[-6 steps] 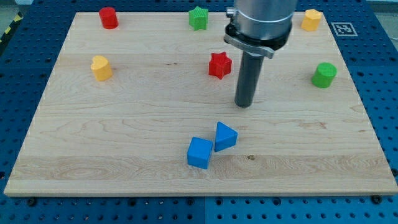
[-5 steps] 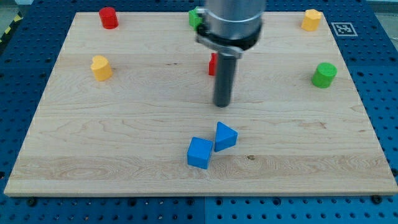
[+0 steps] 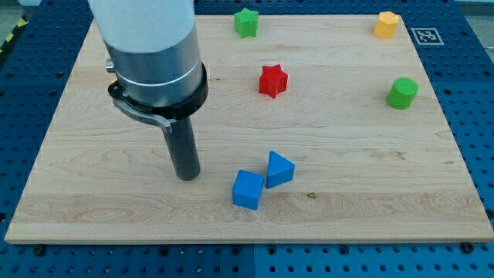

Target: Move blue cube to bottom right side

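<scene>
Blue cube (image 3: 248, 190) lies in the lower middle of the wooden board (image 3: 370, 162), a little toward the view's bottom, and it touches at one corner a second blue block (image 3: 280, 169), which looks like a wedge or prism, though its exact shape is hard to read. My tip (image 3: 186, 175) stands on the board at the view's left of the cube, near it but apart, at almost the same height in the view. I have no pincer at all, only the rod, so nothing is held.

As I judge it, the task is not yet done: the cube is far from the bottom right side, and the whole push toward the view's right remains.

Farther away are a red star (image 3: 272, 80), a green star (image 3: 246, 22), a green cylinder (image 3: 402, 93) and an orange block (image 3: 387, 25).
</scene>
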Controlling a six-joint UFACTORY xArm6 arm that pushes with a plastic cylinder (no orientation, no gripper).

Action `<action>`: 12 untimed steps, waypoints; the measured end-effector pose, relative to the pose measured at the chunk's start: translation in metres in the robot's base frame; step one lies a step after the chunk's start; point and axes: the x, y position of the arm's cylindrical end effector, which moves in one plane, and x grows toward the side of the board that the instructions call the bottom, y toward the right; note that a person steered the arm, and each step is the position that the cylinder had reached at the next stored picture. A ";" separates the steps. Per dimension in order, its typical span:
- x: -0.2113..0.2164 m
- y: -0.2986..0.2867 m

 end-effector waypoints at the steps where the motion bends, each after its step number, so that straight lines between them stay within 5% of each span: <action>1: 0.020 0.005; 4: 0.039 0.087; 8: 0.031 0.106; 12: 0.025 0.186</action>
